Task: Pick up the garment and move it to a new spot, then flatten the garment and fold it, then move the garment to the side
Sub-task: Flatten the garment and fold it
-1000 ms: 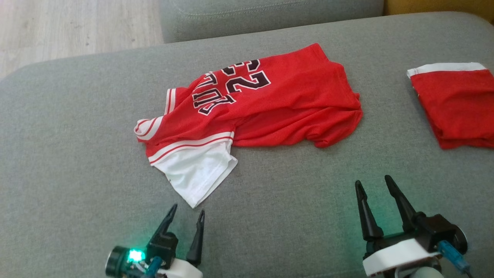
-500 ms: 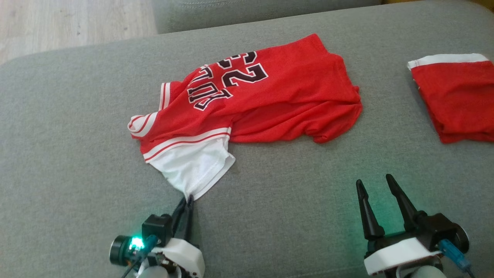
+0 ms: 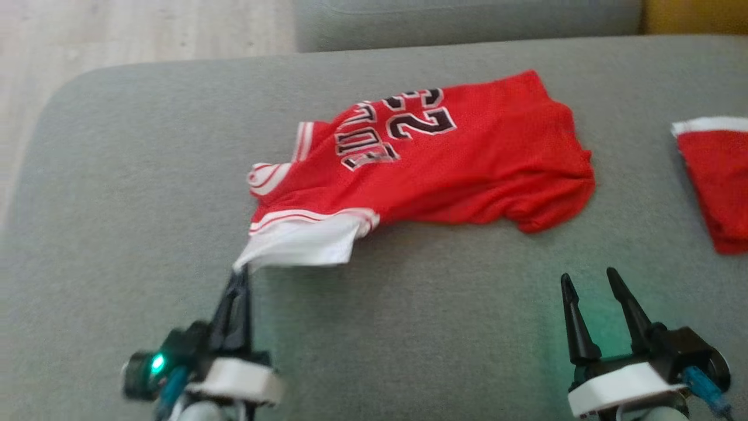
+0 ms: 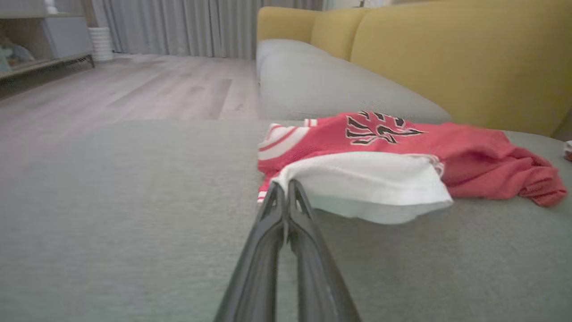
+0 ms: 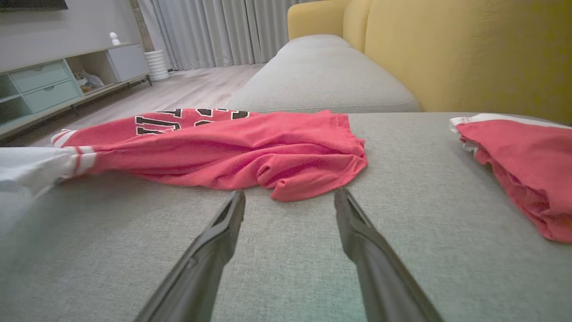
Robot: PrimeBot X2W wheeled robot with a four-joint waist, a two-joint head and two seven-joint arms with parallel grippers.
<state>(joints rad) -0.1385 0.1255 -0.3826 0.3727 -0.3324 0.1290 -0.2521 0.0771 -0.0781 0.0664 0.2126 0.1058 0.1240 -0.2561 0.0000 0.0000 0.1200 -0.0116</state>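
A grey cushion (image 3: 117, 175) spans the head view, with wooden floor (image 3: 146, 35) at upper left and a yellow backrest (image 4: 447, 58) beyond. The red jersey (image 3: 467, 169) lies at centre. The left gripper (image 3: 241, 273), lower left, pinches its white sleeve corner. The right gripper (image 3: 588, 276), lower right, stands spread.

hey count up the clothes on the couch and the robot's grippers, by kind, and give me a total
Garments: 2 (jersey, red garment)
Grippers: 2 (left gripper, right gripper)
Total: 4
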